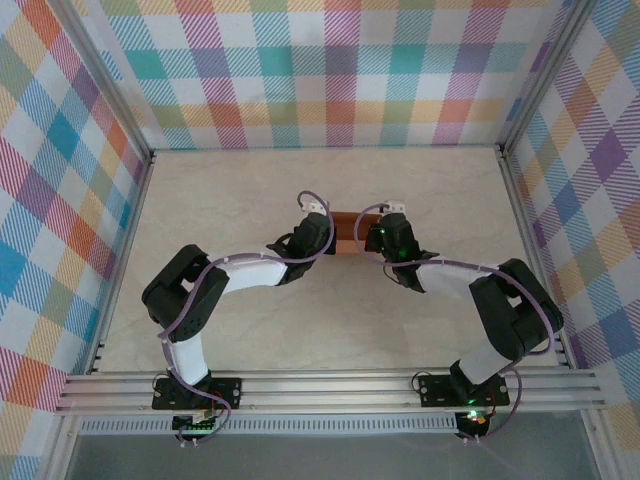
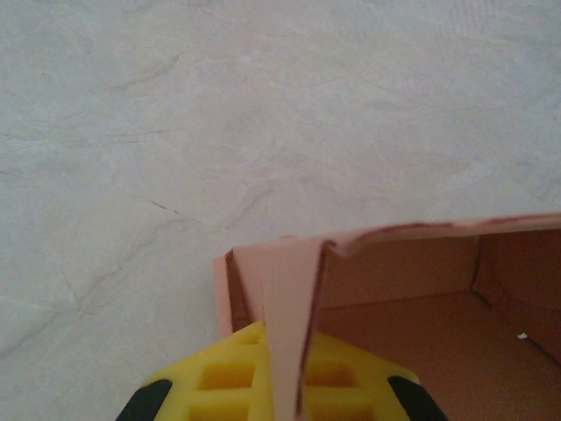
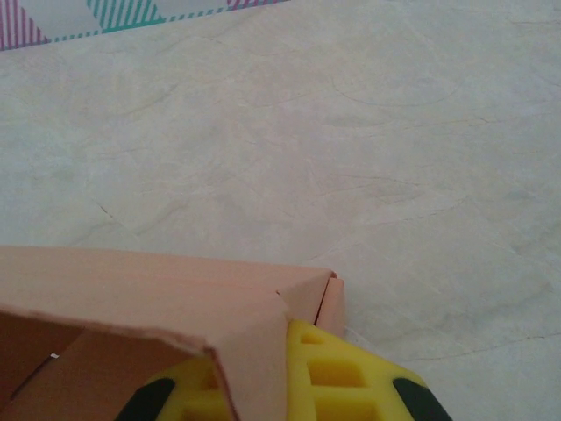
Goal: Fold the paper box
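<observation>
The salmon-orange thin-card paper box point(image 1: 348, 232) sits open-topped near the middle of the pale marbled bench point(image 1: 250, 180), between the two arms; the left pincer point(image 2: 282, 386) is clamped on the card wall at its end of the box; the right pincer point(image 3: 263, 390) is likewise closed on the wall at the opposite end. To do this step well, I judge both should hold the end walls upright and squeeze evenly, so the doubled flap seats on its crease; pulling outward could splay or tear the card.
</observation>
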You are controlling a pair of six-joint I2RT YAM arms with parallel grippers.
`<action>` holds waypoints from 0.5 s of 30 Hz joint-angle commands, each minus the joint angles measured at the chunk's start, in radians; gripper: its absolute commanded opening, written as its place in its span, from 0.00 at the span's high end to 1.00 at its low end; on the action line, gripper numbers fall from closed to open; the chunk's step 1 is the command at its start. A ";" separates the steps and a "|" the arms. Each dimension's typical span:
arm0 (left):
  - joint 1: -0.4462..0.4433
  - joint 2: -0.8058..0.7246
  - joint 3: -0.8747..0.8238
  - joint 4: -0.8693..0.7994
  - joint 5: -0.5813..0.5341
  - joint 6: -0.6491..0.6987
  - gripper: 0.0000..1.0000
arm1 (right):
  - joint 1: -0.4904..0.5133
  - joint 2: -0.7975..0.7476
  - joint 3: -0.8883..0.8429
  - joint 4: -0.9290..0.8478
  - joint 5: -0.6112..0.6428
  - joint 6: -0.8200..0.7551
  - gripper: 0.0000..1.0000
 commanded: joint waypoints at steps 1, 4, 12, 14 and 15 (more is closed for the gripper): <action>-0.055 -0.002 -0.061 0.138 0.010 0.046 1.00 | 0.035 -0.017 -0.029 0.103 -0.134 -0.010 0.97; -0.066 0.022 -0.090 0.209 -0.024 0.054 1.00 | 0.044 -0.017 -0.052 0.137 -0.131 -0.024 0.97; -0.093 0.045 -0.124 0.288 -0.083 0.088 1.00 | 0.056 -0.029 -0.153 0.262 -0.134 -0.057 0.90; -0.097 0.049 -0.123 0.287 -0.097 0.090 1.00 | 0.060 -0.043 -0.171 0.266 -0.132 -0.062 0.79; -0.099 0.054 -0.124 0.289 -0.104 0.089 1.00 | 0.061 -0.054 -0.182 0.272 -0.136 -0.068 0.71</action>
